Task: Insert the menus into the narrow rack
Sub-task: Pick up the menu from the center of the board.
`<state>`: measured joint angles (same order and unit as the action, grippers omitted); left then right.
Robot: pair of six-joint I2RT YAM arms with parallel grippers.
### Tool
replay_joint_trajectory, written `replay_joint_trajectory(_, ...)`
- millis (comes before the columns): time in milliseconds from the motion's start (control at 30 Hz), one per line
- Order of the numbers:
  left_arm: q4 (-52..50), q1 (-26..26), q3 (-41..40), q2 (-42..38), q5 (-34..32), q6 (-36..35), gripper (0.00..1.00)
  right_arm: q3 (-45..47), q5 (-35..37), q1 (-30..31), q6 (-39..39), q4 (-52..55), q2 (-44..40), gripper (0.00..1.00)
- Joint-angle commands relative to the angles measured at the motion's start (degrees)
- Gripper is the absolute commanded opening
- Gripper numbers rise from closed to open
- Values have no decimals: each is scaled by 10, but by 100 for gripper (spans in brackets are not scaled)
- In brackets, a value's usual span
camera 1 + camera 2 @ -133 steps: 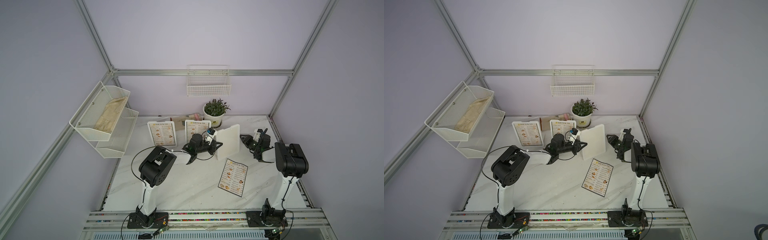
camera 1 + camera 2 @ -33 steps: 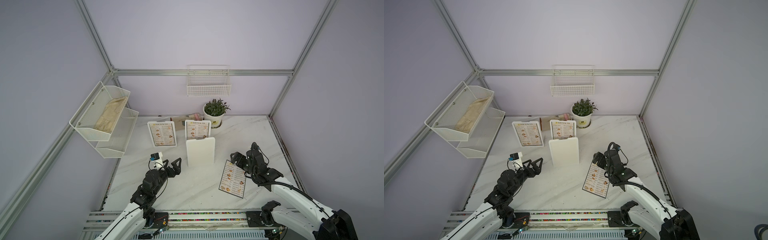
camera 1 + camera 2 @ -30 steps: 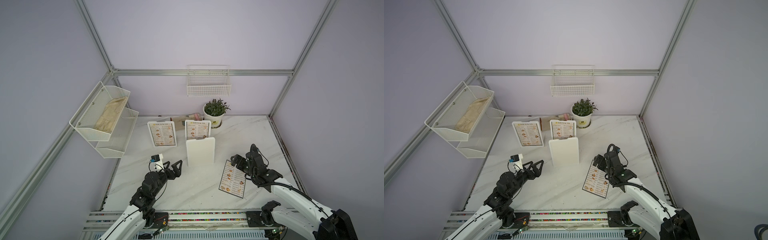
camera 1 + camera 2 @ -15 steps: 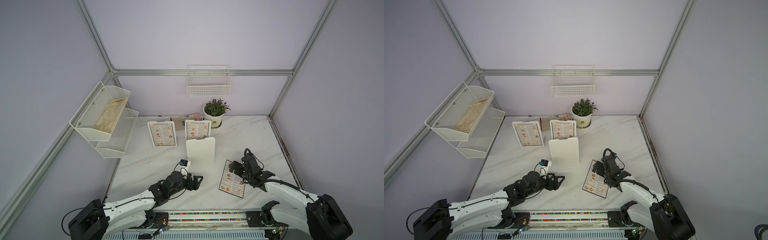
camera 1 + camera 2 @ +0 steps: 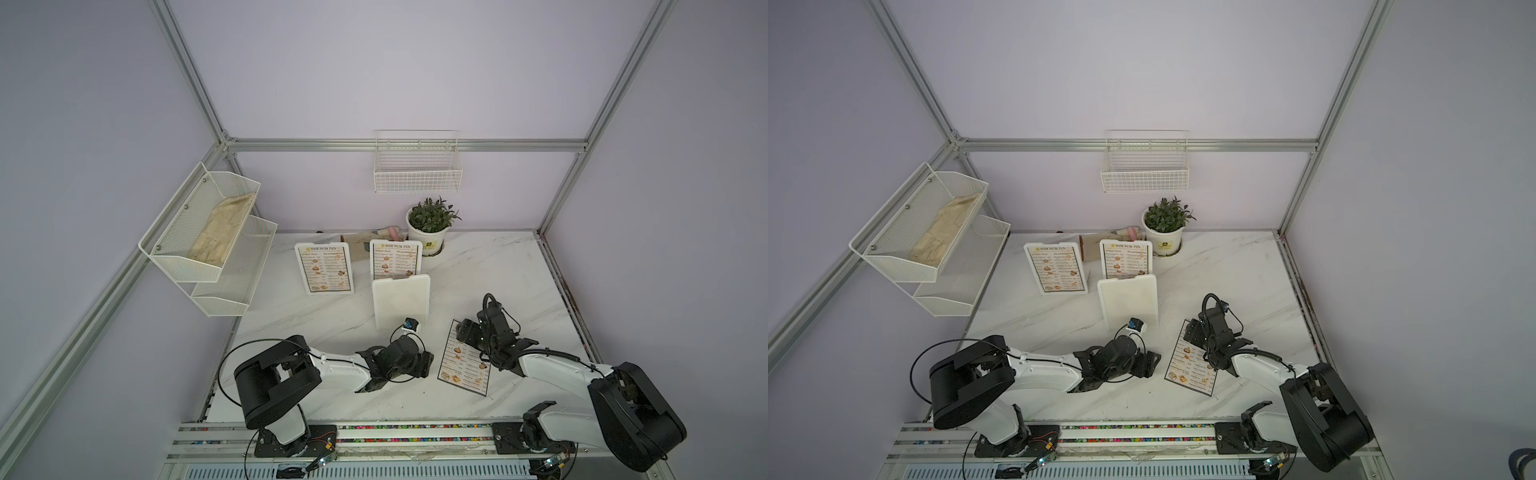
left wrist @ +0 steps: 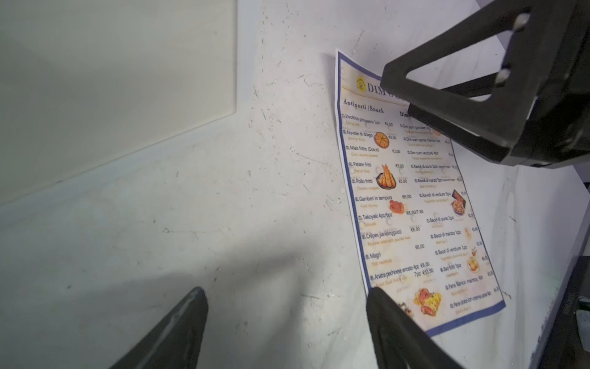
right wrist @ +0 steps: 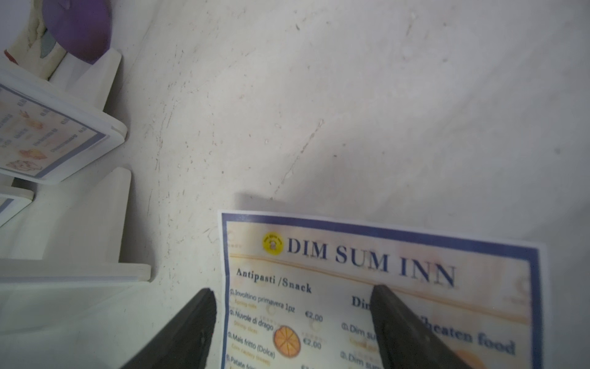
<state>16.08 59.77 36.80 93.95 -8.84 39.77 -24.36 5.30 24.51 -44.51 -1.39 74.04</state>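
Observation:
One loose menu lies flat at the table's front right, also in the wrist views. Two more menus stand in white holders at the back. An empty white rack stands upright in front of them. My left gripper is low on the table, open, one fingertip over the loose menu's lower left corner. My right gripper is open over the menu's top left, straddling its left edge. Nothing is held.
A potted plant stands at the back by the wall. A wire basket hangs on the back wall. A two-tier mesh shelf with a cloth juts from the left wall. The table's right edge runs close to my right arm.
My left arm has drawn back toward the table's front to the loose menu. My right gripper has dropped onto the menu's top. Both sets of jaws have opened wide.

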Motion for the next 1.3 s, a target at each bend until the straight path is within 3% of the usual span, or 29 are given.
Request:
replay_joint_trajectory(0,22,2,53,23,2,-12,78,5,-1,2,-7,24,17,77)
replay_joint_trajectory(167,19,1,84,67,27,-7,76,-10,20,3,-23,78,-34,78)
replay_joint_trajectory(367,35,2,104,107,54,-1,75,-11,108,3,-129,229,-142,81)
replay_joint_trajectory(567,46,2,117,135,72,0,74,34,90,2,-142,214,-215,87)
replay_joint_trajectory(767,46,2,125,144,71,2,73,38,53,2,-136,153,-140,87)
replay_joint_trajectory(933,46,2,132,152,73,2,73,13,66,2,-147,146,-49,86)
replay_joint_trajectory(1067,43,1,140,161,74,1,73,8,63,2,-134,140,-44,86)
replay_joint_trajectory(1267,34,-2,162,181,74,-1,70,33,-3,3,-106,69,-45,81)
